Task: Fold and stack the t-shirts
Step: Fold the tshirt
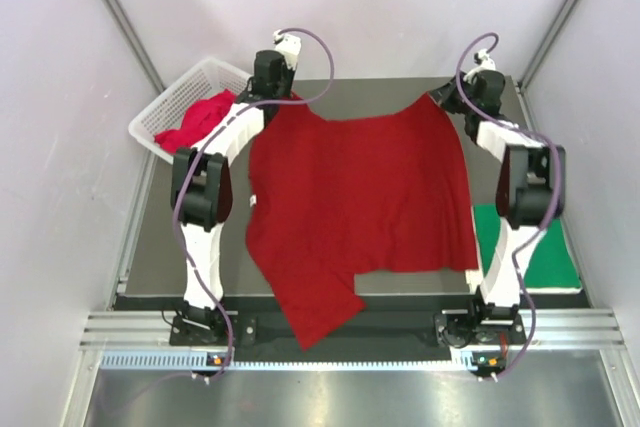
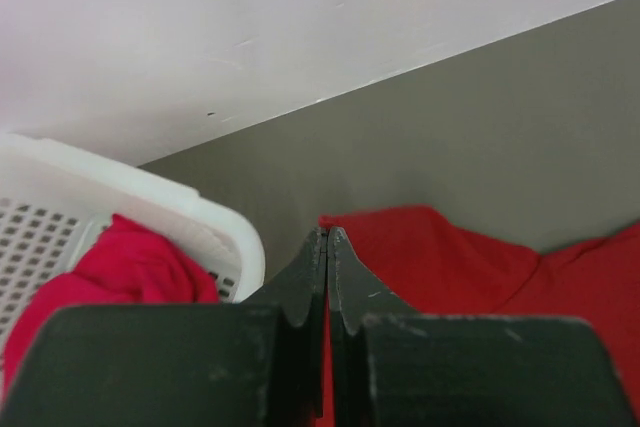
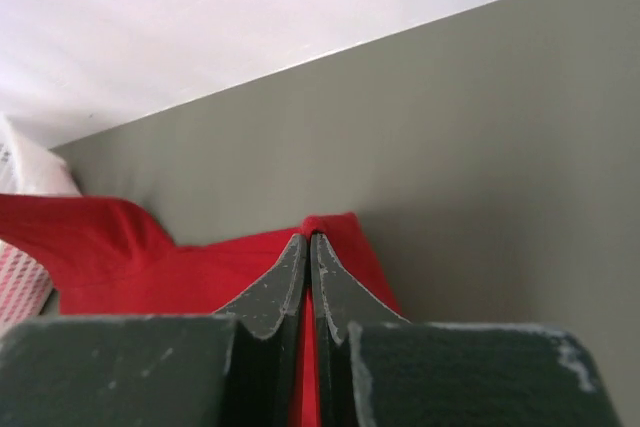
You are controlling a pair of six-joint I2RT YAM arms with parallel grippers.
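1. Here, my left jaws clench a far corner of the dark red t-shirt, with the basket just left of them.
2. It spreads between both jaws over the tabletop.
3. My right jaws clench its other far corner.

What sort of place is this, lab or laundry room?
Probably a lab test cell: two arms bolted to a metal rail, a grey table boxed in by bare pale walls, a red t-shirt laid out.
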